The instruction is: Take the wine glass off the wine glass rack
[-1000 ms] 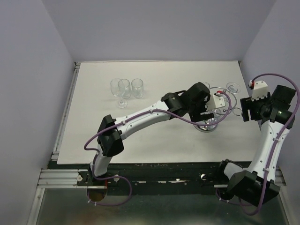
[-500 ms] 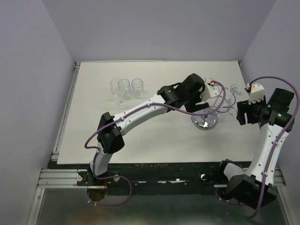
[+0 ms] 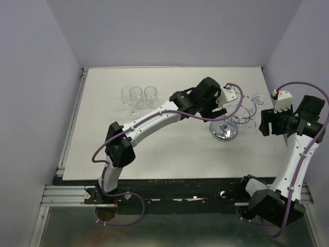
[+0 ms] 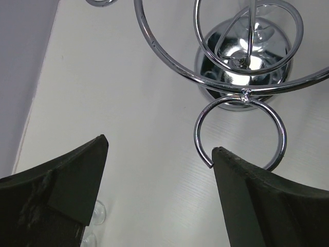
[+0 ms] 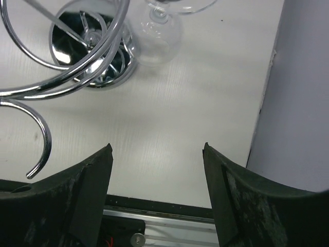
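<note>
On the far-right loop of the wine glass rack (image 3: 224,133): wine glass (image 3: 256,96), hanging just beyond the nearer right gripper (image 3: 263,122), jaws spread, empty.

Bright, even, diffuse light from overhead. Table (image 3: 154,149) reads near white and a bit washed out. Only a faint soft shadow under the left arm (image 3: 149,123). The strip below the table's near edge is noticeably dimmer. Top view sharp overall.

Wine glass rack (image 4: 241,62): blown white hotspot on the mirrored base in the left wrist view, dark reflections around it, chrome loops crisp. Right wrist view: soft grey shadow around the base. The wine glass (image 5: 159,33) is see-through and low-contrast.

Left gripper (image 4: 159,146) and right gripper (image 5: 157,146): underexposed, near-black, edges slightly soft.
</note>
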### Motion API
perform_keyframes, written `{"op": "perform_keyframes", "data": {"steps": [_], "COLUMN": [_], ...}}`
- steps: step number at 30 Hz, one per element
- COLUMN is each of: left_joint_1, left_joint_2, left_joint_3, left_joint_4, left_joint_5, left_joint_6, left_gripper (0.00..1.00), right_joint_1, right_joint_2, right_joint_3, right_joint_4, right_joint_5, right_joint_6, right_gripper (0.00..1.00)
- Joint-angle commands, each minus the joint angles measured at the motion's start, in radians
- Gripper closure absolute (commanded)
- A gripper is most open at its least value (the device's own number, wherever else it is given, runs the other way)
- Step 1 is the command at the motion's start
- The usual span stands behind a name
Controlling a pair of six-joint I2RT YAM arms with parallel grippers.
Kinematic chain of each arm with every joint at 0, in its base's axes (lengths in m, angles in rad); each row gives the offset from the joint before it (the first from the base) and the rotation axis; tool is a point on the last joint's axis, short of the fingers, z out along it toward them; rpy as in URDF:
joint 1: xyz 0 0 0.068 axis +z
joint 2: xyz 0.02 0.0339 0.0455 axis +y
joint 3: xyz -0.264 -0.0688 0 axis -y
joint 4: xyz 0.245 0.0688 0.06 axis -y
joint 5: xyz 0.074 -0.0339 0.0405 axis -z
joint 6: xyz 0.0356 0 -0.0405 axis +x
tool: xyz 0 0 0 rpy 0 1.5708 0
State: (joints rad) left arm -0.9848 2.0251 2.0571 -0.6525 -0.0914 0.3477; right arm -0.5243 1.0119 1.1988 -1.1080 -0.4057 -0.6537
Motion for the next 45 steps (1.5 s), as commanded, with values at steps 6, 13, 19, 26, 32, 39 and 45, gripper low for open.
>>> {"op": "perform_keyframes", "data": {"steps": [6,13,19,26,32,39,45], "left_joint_1": [-0.006,0.009,0.037,0.101,0.14,0.17,0.179], "left_joint_2": [-0.155,-0.216,-0.22,-0.22,-0.265,-0.282,-0.241], "left_joint_3": [-0.101,-0.163,-0.187,-0.186,-0.291,-0.402,-0.387], "left_joint_4": [-0.036,-0.039,-0.055,-0.05,0.059,0.126,0.123], "left_joint_5": [0.082,0.16,0.186,0.217,0.222,0.235,0.239], "left_joint_6": [-0.081,-0.11,-0.113,-0.118,-0.122,-0.145,-0.142], "left_gripper": [0.01,0.01,0.01,0.01,0.01,0.01,0.01], "right_joint_1": [-0.221,-0.267,-0.286,-0.396,-0.396,-0.393,-0.373], "right_joint_2": [0.166,0.176,0.206,0.332,0.338,0.401,0.45], "right_joint_3": [0.142,0.049,-0.038,0.082,0.068,0.042,-0.001], "right_joint_4": [0.096,0.088,0.151,-0.016,-0.327,-0.148,-0.116], "right_joint_5": [-0.43,-0.741,-0.823,-0.885,-0.867,-0.998,-0.996], "right_joint_6": [0.077,-0.231,-0.304,-0.454,-0.994,-0.799,-0.905], "right_gripper": [0.23,0.17,0.16,0.17,0.18,0.21,0.25]}}
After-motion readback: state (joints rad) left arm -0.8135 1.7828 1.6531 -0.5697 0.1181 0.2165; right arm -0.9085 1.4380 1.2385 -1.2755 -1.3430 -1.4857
